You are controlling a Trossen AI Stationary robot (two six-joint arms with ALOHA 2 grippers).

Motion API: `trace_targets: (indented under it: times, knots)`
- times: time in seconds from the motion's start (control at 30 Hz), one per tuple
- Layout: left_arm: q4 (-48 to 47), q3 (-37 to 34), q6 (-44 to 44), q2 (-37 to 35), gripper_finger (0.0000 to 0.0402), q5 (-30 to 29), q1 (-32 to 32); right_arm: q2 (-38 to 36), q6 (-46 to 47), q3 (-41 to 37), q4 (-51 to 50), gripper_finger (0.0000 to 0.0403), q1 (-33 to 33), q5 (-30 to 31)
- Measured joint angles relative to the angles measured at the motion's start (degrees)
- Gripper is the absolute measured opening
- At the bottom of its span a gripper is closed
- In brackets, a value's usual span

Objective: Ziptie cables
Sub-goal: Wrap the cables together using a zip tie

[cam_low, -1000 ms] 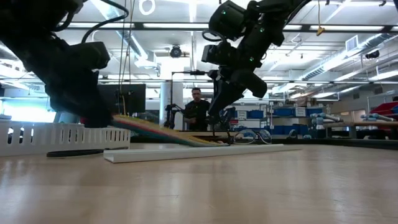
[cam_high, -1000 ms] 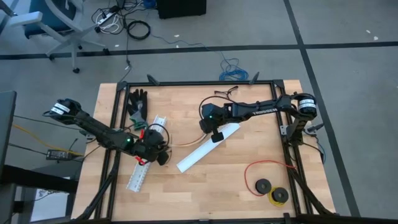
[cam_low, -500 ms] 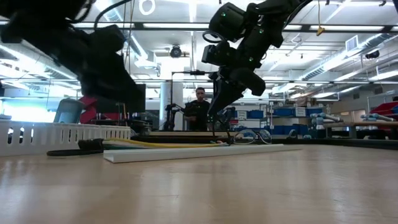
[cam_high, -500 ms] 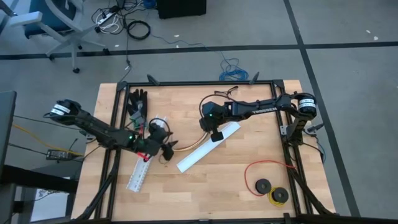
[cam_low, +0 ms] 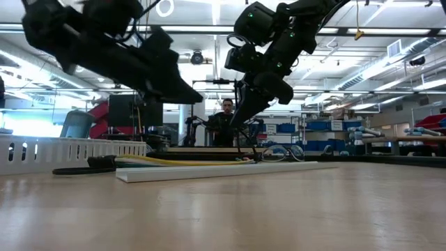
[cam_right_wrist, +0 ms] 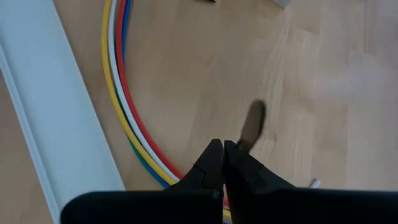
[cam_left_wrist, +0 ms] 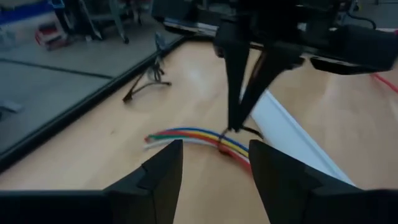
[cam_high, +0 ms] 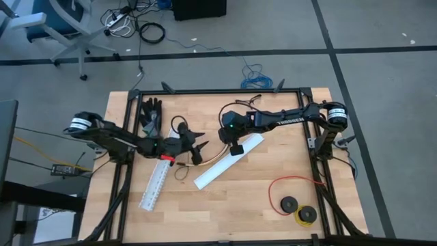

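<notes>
The cables, a flat bundle of white, yellow, green, blue and red wires, lie curved on the wooden table, alongside a white channel cover. They also show in the right wrist view. My right gripper stands over them, pointing steeply down, shut on a thin dark strip. My left gripper hovers nearly level just left of it, open and empty, aimed at the bundle. My right gripper pinches the dark strip at its fingertips, coming from above at a slant. The strip's free end sticks out past the tips, just above the table beside the cables. In the left wrist view the tips come down right at the bundle.
A white slotted channel lies near the left arm and a black glove at the far left. A red wire loop and black spools sit near the right front. A person stands in the room behind.
My left gripper has swung from above the slotted channel toward the table's right, close to my right gripper, rising a little and rolling. The cables' left end, which sloped up to it a second ago, now lies flat on the table. My right gripper has kept still.
</notes>
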Motion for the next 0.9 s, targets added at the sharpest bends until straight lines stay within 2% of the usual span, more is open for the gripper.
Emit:
trace_targets:
  times: [0.13, 0.23, 0.5, 0.6, 0.7, 0.9]
  knots:
    - [7.72, 0.68, 3.93, 4.85, 0.0193, 4.62, 1.76, 0.0, 0.02, 0.0, 1.06, 0.0, 0.04, -0.02]
    - [10.49, 2.19, 5.81, 7.7, 0.0193, 5.75, 2.2, 0.0, 0.04, 0.0, 1.72, 0.0, 0.04, -0.06]
    - [10.72, 6.73, 9.84, 9.44, 0.0193, 5.99, 2.69, 0.0, 0.09, 0.0, 1.98, 0.0, 0.07, -0.98]
    - [10.37, 7.36, 9.73, 9.44, 0.0189, 9.31, 3.66, 0.0, 0.09, 0.0, 2.15, 0.0, 0.06, -0.97]
    - [10.43, 7.9, 8.78, 9.97, 0.0172, 12.08, 4.43, 0.0, 0.07, 0.0, 2.4, 0.0, 0.04, -0.96]
    - [10.31, 9.14, 8.13, 11.65, 0.0119, 13.09, 5.12, 0.0, 0.07, 0.0, 2.88, 0.0, 0.04, -0.98]
